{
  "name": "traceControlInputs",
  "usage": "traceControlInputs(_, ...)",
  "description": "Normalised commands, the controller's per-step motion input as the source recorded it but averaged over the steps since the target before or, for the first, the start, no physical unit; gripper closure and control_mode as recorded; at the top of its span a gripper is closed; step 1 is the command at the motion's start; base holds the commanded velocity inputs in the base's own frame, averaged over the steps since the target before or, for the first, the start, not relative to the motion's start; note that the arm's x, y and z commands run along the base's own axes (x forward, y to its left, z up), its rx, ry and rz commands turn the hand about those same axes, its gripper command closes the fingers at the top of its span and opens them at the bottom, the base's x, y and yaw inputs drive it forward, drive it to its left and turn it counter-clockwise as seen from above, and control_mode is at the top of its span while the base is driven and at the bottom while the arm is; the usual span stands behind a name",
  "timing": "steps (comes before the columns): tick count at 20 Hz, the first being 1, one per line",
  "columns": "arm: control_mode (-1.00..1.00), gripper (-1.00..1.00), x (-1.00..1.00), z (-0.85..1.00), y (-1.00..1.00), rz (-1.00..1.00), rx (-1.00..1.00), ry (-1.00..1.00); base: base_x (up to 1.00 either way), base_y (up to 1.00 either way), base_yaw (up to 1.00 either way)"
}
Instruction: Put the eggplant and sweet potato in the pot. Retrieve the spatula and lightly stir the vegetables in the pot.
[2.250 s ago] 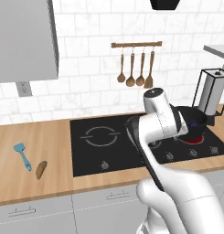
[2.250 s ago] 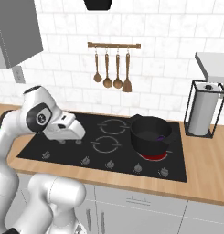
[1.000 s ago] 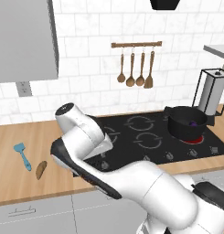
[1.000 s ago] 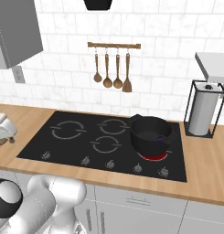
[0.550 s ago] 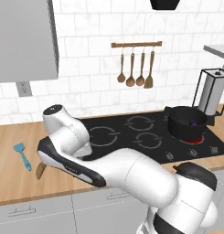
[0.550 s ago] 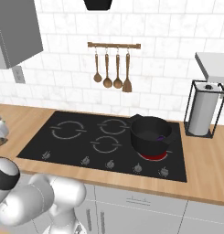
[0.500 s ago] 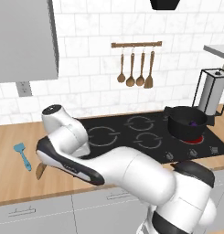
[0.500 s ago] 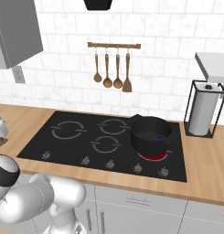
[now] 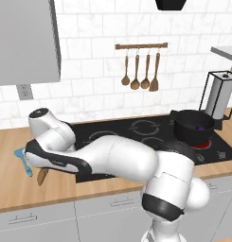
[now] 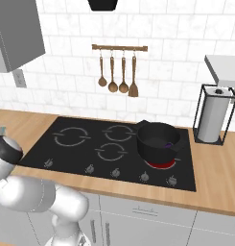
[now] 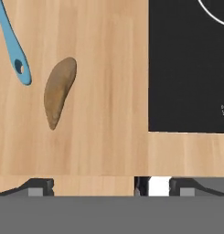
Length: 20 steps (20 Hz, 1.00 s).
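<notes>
End effector (image 11: 111, 186): we see its jaws spread wide, gripping nothing, above the wooden surface (image 11: 109, 91).
Sweet potato (image 11: 59, 90): we find it lying on the surface, just beside the spatula (image 11: 13, 45).
Pot (image 9: 193, 125): we note it on the cooktop (image 10: 119, 144), holding the eggplant (image 9: 200, 127).
</notes>
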Motion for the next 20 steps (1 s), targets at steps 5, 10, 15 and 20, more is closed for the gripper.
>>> traceControlInputs(5, -1.0, -1.0, 0.17, -0.28, 0.24, -0.02, 0.01, 0.0, 0.0, 0.0, 0.0)
traceControlInputs(10, -1.0, -1.0, 0.19, -0.33, 0.12, -0.02, 0.05, 0.0, 0.0, 0.0, 0.0)
traceControlInputs(15, -1.0, -1.0, 0.04, -0.38, 0.2, -0.01, 0.06, 0.0, 0.0, 0.0, 0.0)
traceControlInputs(20, -1.0, -1.0, 0.01, -0.25, 0.18, -0.01, 0.04, 0.0, 0.0, 0.0, 0.0)
